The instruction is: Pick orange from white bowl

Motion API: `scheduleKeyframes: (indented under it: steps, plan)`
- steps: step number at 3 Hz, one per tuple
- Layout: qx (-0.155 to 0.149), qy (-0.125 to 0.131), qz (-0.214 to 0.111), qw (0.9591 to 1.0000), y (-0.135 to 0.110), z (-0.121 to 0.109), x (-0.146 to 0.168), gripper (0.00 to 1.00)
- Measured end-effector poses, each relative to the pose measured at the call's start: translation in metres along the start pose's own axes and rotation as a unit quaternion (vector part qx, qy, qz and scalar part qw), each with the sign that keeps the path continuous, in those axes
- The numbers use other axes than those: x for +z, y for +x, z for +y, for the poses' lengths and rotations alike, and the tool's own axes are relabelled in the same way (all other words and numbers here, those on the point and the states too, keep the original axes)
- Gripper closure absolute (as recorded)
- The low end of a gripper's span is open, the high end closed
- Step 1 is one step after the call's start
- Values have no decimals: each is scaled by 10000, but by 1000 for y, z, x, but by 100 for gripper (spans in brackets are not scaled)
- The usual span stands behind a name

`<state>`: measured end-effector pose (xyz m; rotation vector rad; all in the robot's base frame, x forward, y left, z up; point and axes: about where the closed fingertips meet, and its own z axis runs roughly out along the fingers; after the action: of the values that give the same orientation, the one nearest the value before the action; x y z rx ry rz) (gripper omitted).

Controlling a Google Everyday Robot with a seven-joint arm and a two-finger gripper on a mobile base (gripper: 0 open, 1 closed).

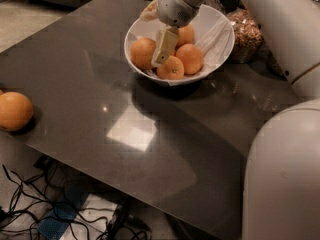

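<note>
The white bowl stands at the back of the dark table and holds several oranges on a crinkled white lining. The orange, dull-skinned and a little larger, lies at the bowl's left side. Three smaller oranges lie to its right, one at the front. My gripper hangs down into the bowl from the white wrist above. It sits just right of the orange, between it and the other oranges. It covers part of them.
Another orange lies alone at the table's left edge. A glass jar of nuts stands right of the bowl. My white arm fills the right foreground. Cables lie on the floor below the front edge.
</note>
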<state>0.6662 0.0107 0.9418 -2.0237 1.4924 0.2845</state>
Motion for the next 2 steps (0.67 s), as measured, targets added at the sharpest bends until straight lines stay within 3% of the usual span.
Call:
scheduleKeyframes:
  steps: [2]
  plan:
    - [77,-329,-14,9994,9,5,22,18]
